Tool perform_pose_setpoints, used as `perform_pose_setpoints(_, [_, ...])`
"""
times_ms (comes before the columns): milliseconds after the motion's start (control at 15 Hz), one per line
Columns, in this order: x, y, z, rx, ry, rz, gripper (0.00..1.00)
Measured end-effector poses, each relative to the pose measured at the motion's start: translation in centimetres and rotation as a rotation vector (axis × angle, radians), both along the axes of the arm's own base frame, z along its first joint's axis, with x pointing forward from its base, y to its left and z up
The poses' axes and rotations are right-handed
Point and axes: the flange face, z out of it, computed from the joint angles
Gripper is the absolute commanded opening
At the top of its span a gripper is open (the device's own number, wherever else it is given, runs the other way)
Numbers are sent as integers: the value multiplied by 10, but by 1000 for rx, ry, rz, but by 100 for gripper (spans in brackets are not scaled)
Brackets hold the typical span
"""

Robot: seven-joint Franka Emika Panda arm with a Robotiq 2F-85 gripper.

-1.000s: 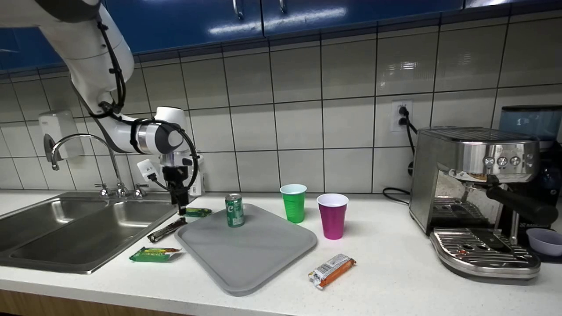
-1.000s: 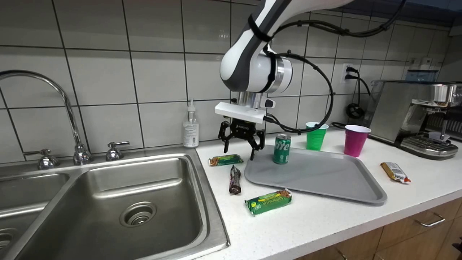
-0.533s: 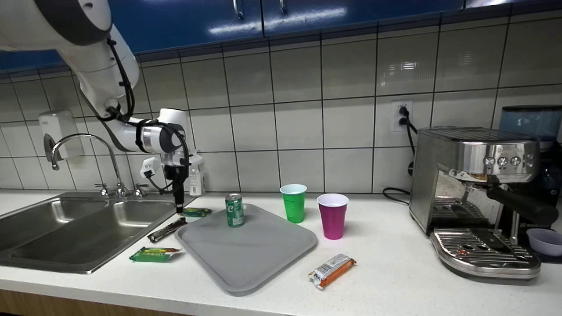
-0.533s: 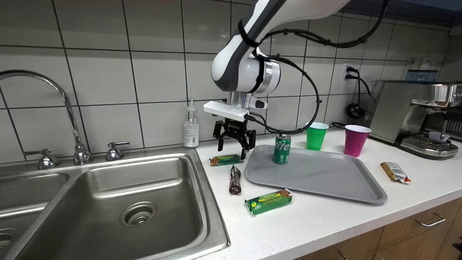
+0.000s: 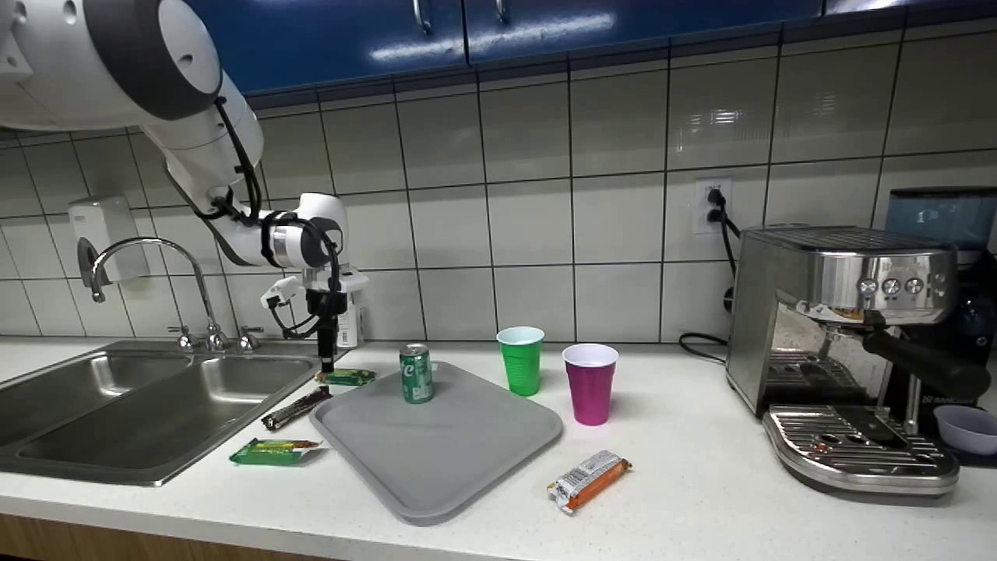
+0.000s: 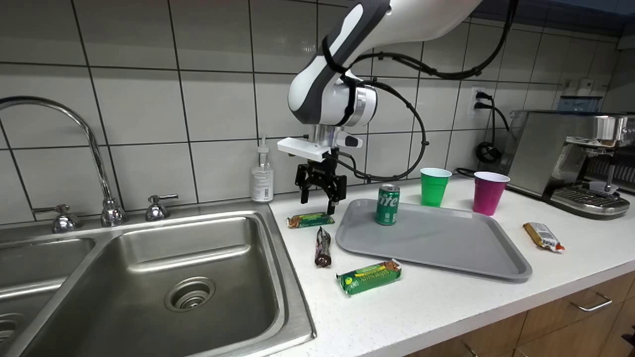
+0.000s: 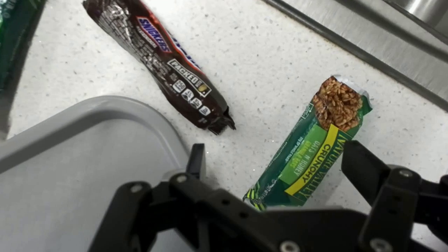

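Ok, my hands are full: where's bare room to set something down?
Bare counter lies between the magenta cup and the espresso machine. The gray tray is free except for a Sprite can near one end. Crowded: between sink and tray, where a Snickers bar, a Nature Valley bar and another green-wrapped bar lie, with the open gripper close by.

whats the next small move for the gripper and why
Probably lower the gripper slightly, jaws open, over the green-wrapped granola bar nearest it: in the wrist view the bar appears between the parted fingers, and in an exterior view they seem to hang just above it, not closed on it.
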Motion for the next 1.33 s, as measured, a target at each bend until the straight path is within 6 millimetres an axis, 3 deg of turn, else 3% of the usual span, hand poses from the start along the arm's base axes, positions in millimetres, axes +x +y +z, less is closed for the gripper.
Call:
perform_pose_setpoints(667, [29, 16, -39, -34, 29, -105, 100])
perform_pose_setpoints(1067, [38, 18, -47, -50, 34, -127, 100])
perform_pose_setpoints(1133, [40, 18, -47, -51, 34, -128, 75])
perform_pose_setpoints(1200, [41, 18, -47, -53, 34, -129, 73])
perform_pose_setpoints(1333, [42, 18, -47, -57, 36, -129, 56])
